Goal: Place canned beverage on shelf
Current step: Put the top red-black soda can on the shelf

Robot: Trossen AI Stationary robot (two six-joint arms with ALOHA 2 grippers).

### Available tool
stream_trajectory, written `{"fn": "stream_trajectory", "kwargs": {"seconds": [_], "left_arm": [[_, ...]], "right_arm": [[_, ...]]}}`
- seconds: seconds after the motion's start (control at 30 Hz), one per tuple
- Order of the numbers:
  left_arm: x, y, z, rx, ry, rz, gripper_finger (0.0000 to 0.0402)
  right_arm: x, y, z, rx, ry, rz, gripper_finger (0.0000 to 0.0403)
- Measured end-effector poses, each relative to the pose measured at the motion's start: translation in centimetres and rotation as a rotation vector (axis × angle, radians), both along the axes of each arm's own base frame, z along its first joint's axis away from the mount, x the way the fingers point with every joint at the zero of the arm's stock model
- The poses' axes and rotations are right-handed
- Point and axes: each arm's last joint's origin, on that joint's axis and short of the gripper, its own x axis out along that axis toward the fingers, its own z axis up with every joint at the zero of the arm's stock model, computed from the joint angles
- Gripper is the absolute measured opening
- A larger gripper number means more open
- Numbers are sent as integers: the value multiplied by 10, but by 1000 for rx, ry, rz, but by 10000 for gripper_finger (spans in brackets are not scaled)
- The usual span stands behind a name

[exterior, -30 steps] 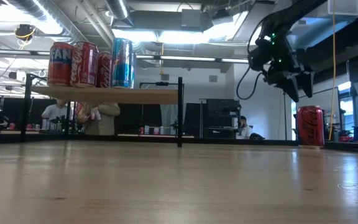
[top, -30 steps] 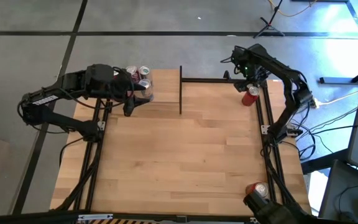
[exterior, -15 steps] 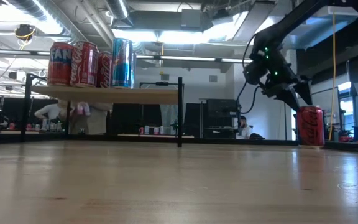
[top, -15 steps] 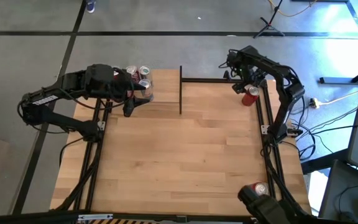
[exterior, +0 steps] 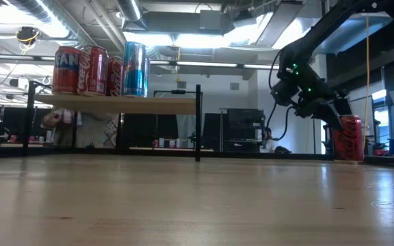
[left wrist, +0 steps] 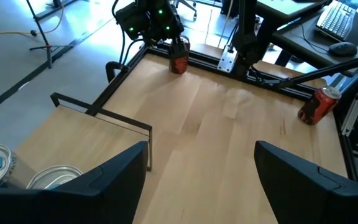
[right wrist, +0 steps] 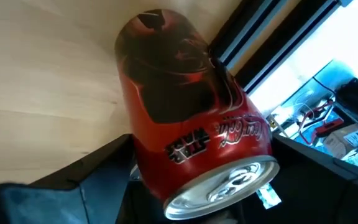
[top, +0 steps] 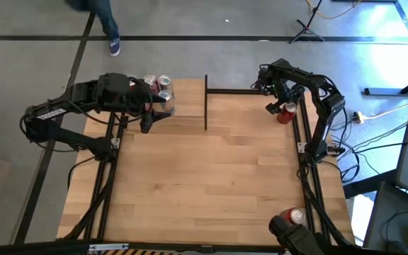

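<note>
Several cans top the shelf; beyond it, the open right pincer straddles (ungripped) a red can.

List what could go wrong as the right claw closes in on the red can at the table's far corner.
1. The red can stands close to the table's frame rail; a nudge from the open right claw could tip it or push it against the rail.
2. The shelf already carries several cans, and the left claw waits beside them, so free room is limited.
</note>
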Motion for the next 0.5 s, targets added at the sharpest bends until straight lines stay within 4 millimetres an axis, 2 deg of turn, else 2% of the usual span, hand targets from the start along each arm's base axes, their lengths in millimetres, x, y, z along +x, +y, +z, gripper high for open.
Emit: {"fn": "stream_trajectory", "kwargs": {"seconds": [0.13, 0.4, 0.5], "left_arm": [[0, 0, 0, 16, 5, -8, 283], [0, 0, 0, 16, 4, -9, 283], [0, 0, 0, 16, 4, -8, 283]], "right_arm": [[3, 1, 0, 7, -16, 20, 343], [11, 1, 6, -19, -70, 57, 301], [17, 3, 9, -43, -123, 62, 304]]}}
